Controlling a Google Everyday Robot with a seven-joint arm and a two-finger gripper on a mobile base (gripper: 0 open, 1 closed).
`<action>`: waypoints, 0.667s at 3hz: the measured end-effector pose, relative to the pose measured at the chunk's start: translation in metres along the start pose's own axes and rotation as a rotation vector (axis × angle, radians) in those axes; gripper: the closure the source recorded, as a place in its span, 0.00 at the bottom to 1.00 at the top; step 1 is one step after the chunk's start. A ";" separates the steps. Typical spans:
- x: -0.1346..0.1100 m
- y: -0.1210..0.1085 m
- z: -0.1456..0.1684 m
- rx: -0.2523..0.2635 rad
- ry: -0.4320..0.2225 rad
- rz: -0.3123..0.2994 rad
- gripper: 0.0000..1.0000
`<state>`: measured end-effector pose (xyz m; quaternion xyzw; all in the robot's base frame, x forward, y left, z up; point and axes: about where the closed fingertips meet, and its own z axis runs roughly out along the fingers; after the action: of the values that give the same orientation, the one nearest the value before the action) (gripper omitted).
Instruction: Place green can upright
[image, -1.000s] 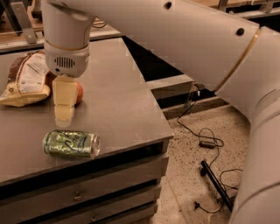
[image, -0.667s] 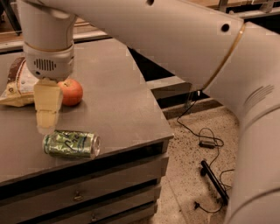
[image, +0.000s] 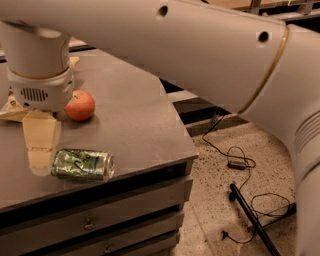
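One gripper (image: 40, 162), cream and blocky, hung from a fat white wrist at far left, low over the grey tabletop (image: 140, 120). Carried nothing visible; could not tell whether spread or clenched. Sat just beside the left end of the green can (image: 83, 165), contact impossible to judge. Seemed stationed there for a grasp, since the can was not yet upright.

Lay on its side near the front edge, that can, long axis running left to right, silver end facing right. Thin aluminium cylinder, glossy mottled green label with pale script. Likely to roll if nudged across its curve, and to dent under a hard squeeze.

Stood further back, well apart from the can, a round red-orange apple (image: 80, 105), smooth and matte, out of the likely path.

Showed plain drawer fronts (image: 100, 220) below the matte, flat top. Trailed thin black cables (image: 240, 165) and a dark rod (image: 252, 220) over speckled floor (image: 210, 210) at right. Swept across everything above, the broad smooth arm (image: 200, 50), gold-banded at one joint.
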<state>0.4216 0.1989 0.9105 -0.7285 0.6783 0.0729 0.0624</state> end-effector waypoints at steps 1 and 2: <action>0.009 0.009 0.014 0.030 0.041 -0.004 0.00; 0.017 0.013 0.029 0.039 0.070 -0.004 0.00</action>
<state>0.4095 0.1868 0.8793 -0.7305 0.6800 0.0339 0.0530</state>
